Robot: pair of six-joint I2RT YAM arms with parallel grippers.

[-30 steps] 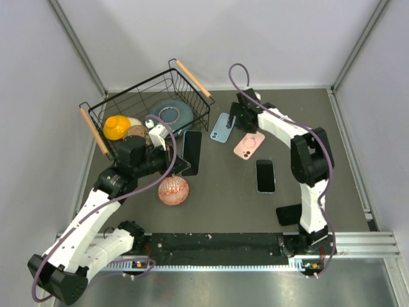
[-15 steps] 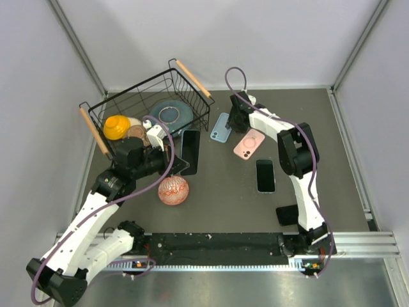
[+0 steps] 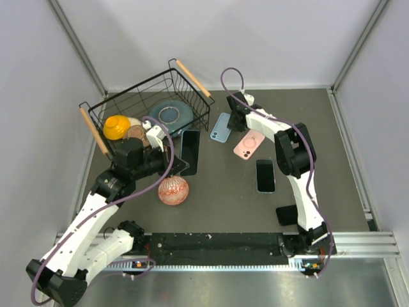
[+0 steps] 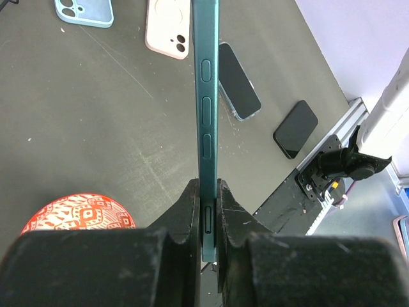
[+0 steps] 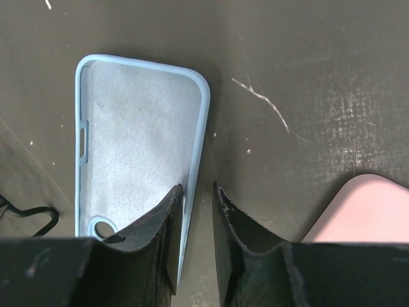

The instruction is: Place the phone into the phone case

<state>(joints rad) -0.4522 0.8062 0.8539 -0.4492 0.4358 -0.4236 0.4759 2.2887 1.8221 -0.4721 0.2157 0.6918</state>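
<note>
2 grips: left gripper (image 4: 206,192) clenches slim teal phone (image 4: 206,96); right gripper (image 5: 197,192) astride rim of pale-blue silicone case (image 5: 140,128), hold unclear; centre yr pinch.

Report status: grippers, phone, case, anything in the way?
Left gripper shut on dark teal phone, gripped at one end. Right gripper astride side wall of light blue phone case, grip unconfirmed. Case open-side up; pink phone case beside, apart.

Dark worktop (image 3: 220,211) carries: wire basket (image 3: 96,125) upper left; blue case (image 3: 222,128), pink case (image 3: 248,146) upper centre; patterned ball (image 3: 173,190) left of centre; dark phone 1 (image 3: 265,175) right of centre, dark phone 2 (image 3: 289,214) below it.
</note>
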